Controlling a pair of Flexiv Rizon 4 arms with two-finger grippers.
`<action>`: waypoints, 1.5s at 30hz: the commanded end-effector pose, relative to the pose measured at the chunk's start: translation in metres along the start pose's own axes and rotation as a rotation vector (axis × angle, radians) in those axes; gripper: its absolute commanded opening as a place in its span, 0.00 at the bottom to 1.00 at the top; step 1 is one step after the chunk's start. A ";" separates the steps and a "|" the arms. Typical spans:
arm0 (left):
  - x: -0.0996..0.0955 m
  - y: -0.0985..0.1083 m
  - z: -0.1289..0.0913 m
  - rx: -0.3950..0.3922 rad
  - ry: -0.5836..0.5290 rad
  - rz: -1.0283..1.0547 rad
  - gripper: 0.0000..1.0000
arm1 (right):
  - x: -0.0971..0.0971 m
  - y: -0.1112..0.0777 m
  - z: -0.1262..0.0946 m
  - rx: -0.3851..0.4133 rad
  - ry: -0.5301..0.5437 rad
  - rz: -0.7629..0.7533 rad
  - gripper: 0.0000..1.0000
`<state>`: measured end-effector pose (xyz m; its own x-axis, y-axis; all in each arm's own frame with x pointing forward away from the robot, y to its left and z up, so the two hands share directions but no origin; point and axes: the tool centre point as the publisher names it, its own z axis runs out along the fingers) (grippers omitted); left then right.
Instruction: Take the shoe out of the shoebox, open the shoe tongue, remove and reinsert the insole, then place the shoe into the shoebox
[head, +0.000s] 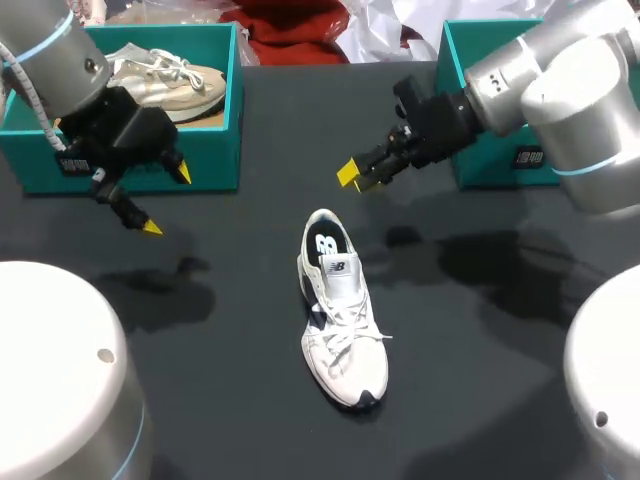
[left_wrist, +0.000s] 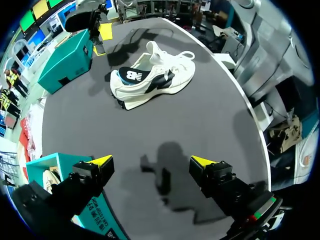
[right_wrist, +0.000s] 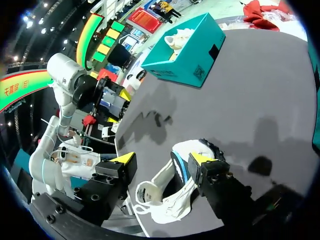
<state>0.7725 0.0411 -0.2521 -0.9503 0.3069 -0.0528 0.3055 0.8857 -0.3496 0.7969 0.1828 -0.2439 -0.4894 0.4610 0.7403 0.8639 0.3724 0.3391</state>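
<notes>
Item: white shoe (head: 340, 310), laced, with dark side panels and a dark insole bearing a pale logo at the heel.
Position: about the middle of the table (head: 480, 350), upright on its sole, toe toward the near edge, heel toward the far edge; touched by nothing.
Condition: laces are seen tied or loosely crossed over the tongue; the insole appears to be seated inside, though the forefoot is hidden under the tongue.
Left gripper (head: 166, 200): fingers spread wide, nothing held; hung over the left part of the table, near the left shoebox (head: 215, 160), well apart from the shoe.
Right gripper (head: 358, 178): fingers parted, nothing between them; held above the table just beyond the shoe's heel, not touching it.
Left shoebox: teal, at the far left corner; a beige shoe (head: 165, 80) is held in it.
Right shoebox (head: 480, 160): teal, at the far right, largely hidden by the right arm; contents cannot be told.
Step in hand: the shoe is judged to be out of its box, with the tongue already opened.
Next move: the shoe would need to be steadied by one gripper while the insole is pinched near its heel edge and drawn out.
</notes>
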 end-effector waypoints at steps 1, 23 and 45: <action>0.002 0.013 -0.019 0.017 0.004 0.036 1.00 | 0.016 0.000 -0.002 0.182 -0.130 0.051 0.65; -0.019 0.047 -0.062 0.021 0.092 0.249 1.00 | 0.051 -0.019 0.016 0.040 -0.695 0.274 0.00; -0.019 0.047 -0.062 0.021 0.092 0.249 1.00 | 0.056 -0.024 0.036 0.003 -0.963 0.370 0.00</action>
<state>0.8088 0.0985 -0.2094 -0.8371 0.5442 -0.0561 0.5258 0.7718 -0.3577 0.7484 0.2202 -0.2282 -0.1036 0.9868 0.1242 0.9846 0.0841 0.1531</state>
